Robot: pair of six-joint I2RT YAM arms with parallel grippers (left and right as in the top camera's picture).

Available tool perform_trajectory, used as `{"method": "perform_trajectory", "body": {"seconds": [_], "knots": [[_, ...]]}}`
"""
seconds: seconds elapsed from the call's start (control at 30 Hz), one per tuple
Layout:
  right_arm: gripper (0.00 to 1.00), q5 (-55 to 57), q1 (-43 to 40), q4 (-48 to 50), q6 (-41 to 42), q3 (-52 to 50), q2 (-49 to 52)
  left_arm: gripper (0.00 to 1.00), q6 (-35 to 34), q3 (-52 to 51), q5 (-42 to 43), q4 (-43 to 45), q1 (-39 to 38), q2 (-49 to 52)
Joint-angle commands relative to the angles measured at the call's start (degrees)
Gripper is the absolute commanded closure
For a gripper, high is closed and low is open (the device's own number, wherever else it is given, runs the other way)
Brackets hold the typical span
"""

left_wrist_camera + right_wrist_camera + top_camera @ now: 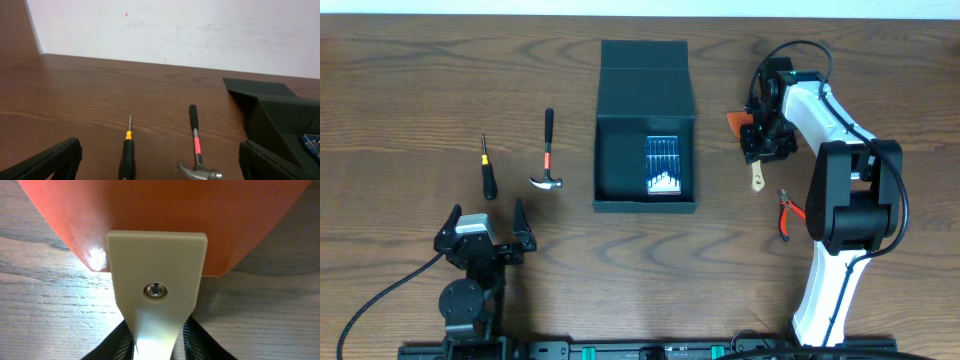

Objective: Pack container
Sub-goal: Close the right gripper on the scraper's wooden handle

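Observation:
The dark teal container (620, 160) stands open at the table's middle, its flap lid (644, 66) laid back; a small blue case of silver bits (663, 166) lies inside. It also shows at the right edge of the left wrist view (280, 117). My right gripper (757, 140) is right of the container, shut on the cream handle (156, 305) of a scraper with an orange blade (165, 215); the handle end (757, 181) sticks out toward the front. My left gripper (485, 232) is open and empty near the front left, in front of a screwdriver (126, 155) and a hammer (197, 155).
The black screwdriver (487, 170) and the hammer (548, 160) lie left of the container. Red-handled pliers (787, 212) lie by the right arm's base. A white wall (175, 30) stands behind the table.

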Motion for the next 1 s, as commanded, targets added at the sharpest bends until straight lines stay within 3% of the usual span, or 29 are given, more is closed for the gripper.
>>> {"method": "perform_trajectory", "body": {"seconds": [0.0,0.27,0.57,0.97], "knots": [[0.70,-2.71,0.07,0.15,-0.28,-1.70,0.52,0.02,0.98,-1.20,-0.44,-1.88,-0.17,-0.35],[0.76,-2.75,0.07,0.15,-0.28,-1.70,0.52,0.02,0.98,-1.20,-0.44,-1.88,-0.20,-0.35],[0.98,-2.97,0.07,0.15,-0.31,-1.70,0.52,0.02,0.98,-1.20,-0.44,-1.88,-0.17,-0.35],[0.99,-3.15,0.04,0.42,-0.31,-1.20,0.52,0.02,0.98,-1.20,-0.46,-1.88,-0.20,-0.35]]}}
